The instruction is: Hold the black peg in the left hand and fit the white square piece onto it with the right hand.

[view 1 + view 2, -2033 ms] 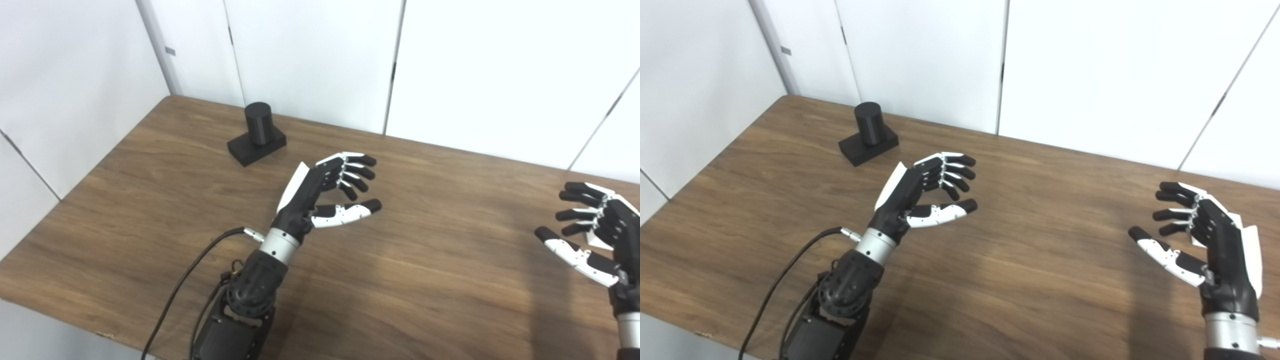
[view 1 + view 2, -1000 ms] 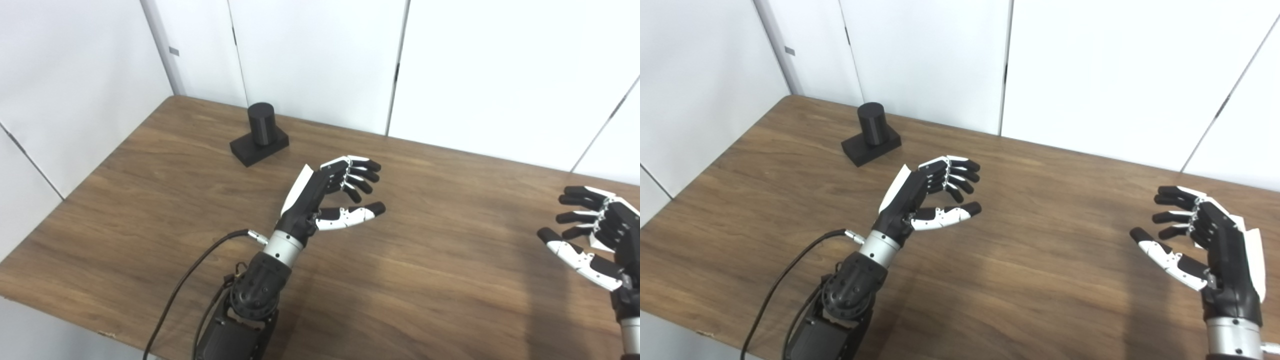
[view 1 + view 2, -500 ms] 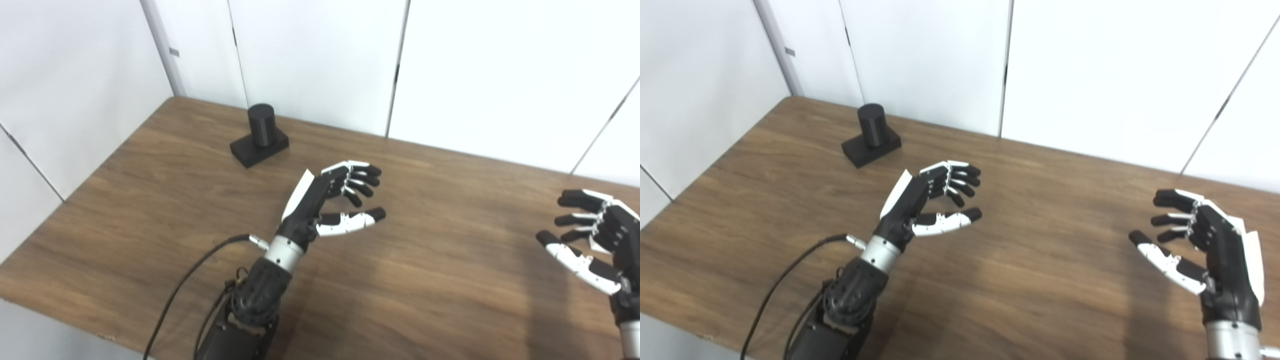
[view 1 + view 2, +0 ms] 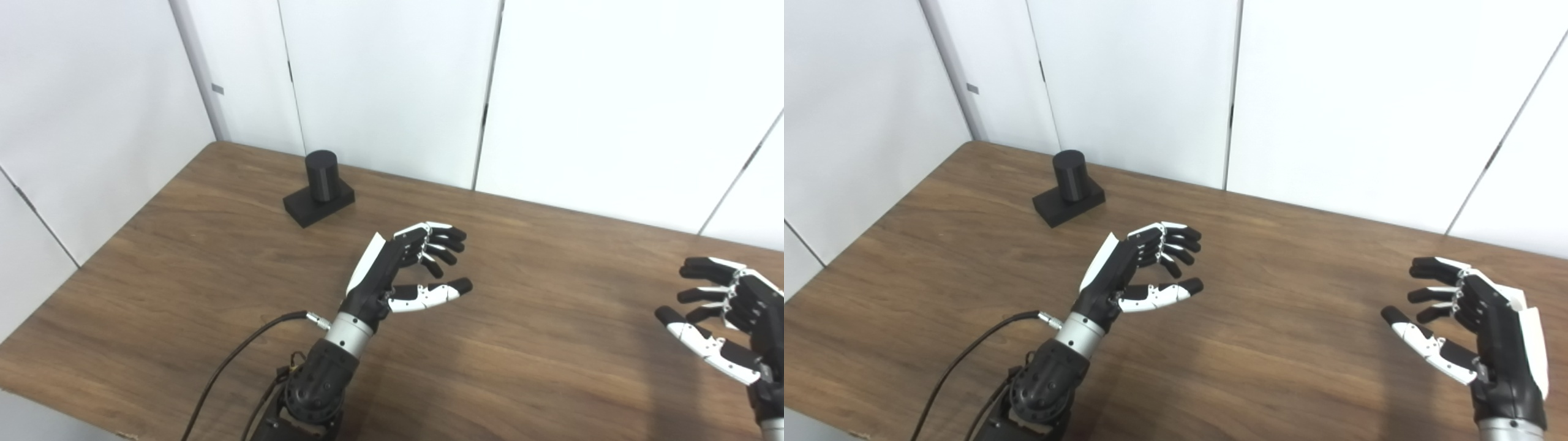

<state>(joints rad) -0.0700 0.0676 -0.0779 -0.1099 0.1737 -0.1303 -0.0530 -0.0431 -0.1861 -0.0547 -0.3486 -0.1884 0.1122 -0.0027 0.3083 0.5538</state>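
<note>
I've got the black peg (image 4: 321, 176) standing upright on its flat black base (image 4: 318, 205), far-left part of the wooden bench (image 4: 1286, 367), close to the white wall panels (image 4: 1127, 79) at the back. Nothing touching it.

My left hand (image 4: 401, 269) hangs above the bench approx mid-frame, well apart from the peg, on the nearer and righter side of it. Its fingers (image 4: 442, 242) are curled a bit but spread, thumb (image 4: 432, 293) sticking out below them w/ a clear gap, holding nothing. Palm faces right, toward the other hand. A black cable (image 4: 245, 352) runs off the left wrist down to the bottom edge.

My right hand (image 4: 1476, 318) is over the right end of the bench, well apart from the left one. Its fingers (image 4: 1433, 280) point left, loosely bent and apart, thumb (image 4: 1421, 340) lower and separate, also empty. In the left eye view it's partly cut by the frame edge; the right eye view shows it whole down to the wrist.

Can see a white square piece partly hidden behind my right hand in either view.
</note>
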